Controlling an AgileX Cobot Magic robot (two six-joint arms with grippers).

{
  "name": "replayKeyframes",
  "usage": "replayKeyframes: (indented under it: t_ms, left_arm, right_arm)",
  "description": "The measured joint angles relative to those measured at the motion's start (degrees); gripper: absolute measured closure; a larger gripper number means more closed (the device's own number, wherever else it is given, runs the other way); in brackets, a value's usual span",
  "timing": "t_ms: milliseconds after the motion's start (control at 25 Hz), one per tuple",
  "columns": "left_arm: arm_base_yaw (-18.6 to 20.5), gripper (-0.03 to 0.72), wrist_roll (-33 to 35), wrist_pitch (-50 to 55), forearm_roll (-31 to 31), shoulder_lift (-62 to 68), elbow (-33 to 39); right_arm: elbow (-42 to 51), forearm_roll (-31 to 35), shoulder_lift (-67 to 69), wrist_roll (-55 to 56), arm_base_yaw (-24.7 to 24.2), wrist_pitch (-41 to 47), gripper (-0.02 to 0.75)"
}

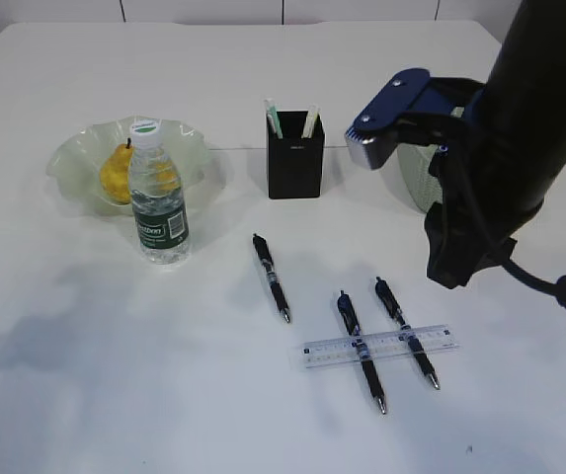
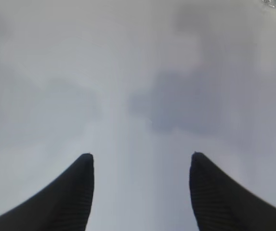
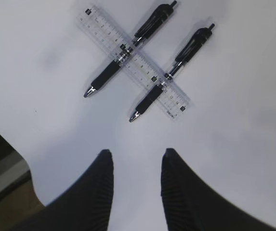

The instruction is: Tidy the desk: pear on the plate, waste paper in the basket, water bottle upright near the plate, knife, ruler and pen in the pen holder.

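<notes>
Right gripper (image 3: 137, 166), jaws part-spread and empty, hovers just short of the ruler (image 3: 132, 62). The ruler lies slantwise across two pens (image 3: 150, 98), ahead of the jaws.

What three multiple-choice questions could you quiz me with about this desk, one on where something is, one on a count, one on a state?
1. Where does the ruler lie?
A. Across two pens
B. Inside the pen holder
C. On the plate

2. How many pens lie on the table?
A. One
B. Three
C. Five

3. How does the water bottle stand?
A. On its side
B. Upside down
C. Upright

Answers:
1. A: the clear ruler crosses over the middle pen and the right pen, which the right wrist view shows too.
2. B: those two plus the left pen lying apart from them.
3. C: its cap points up, in front of the plate that holds the pear.
</notes>
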Motion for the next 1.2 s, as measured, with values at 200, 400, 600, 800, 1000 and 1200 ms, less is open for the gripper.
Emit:
replayKeyframes:
  t_ms: [200, 400, 600, 800, 1000, 1200]
  left_arm:
    - [0.00, 0.244, 0.00, 0.00, -1.20, 0.00, 0.00]
    - [0.00, 0.244, 0.00, 0.00, -1.28, 0.00, 0.00]
    - [0.00, 0.244, 0.00, 0.00, -1.76, 0.00, 0.00]
    - [0.00, 0.244, 0.00, -0.57, -1.88, 0.00, 0.00]
    - [0.00, 0.244, 0.00, -1.06, -1.99, 0.00, 0.00]
    - [0.00, 0.244, 0.00, -1.49, -1.99, 0.00, 0.00]
  right_arm:
    - [0.00, -0.27, 5.07, -10.39, 0.00, -1.97, 0.485]
    - [-0.11, -0.27, 11.00, -12.74, 0.00, -4.95, 0.485]
    - [-0.19, -0.77, 14.23, -16.90, -0.39, -9.76, 0.433]
    - [-0.23, 1.30, 16.41, -26.97, -2.81, -11.91, 0.411]
    - [-0.23, 8.10, 18.15, -36.79, -7.38, -12.19, 0.410]
    - [-0.32, 10.12, 19.35, -44.55, -8.75, -14.79, 0.408]
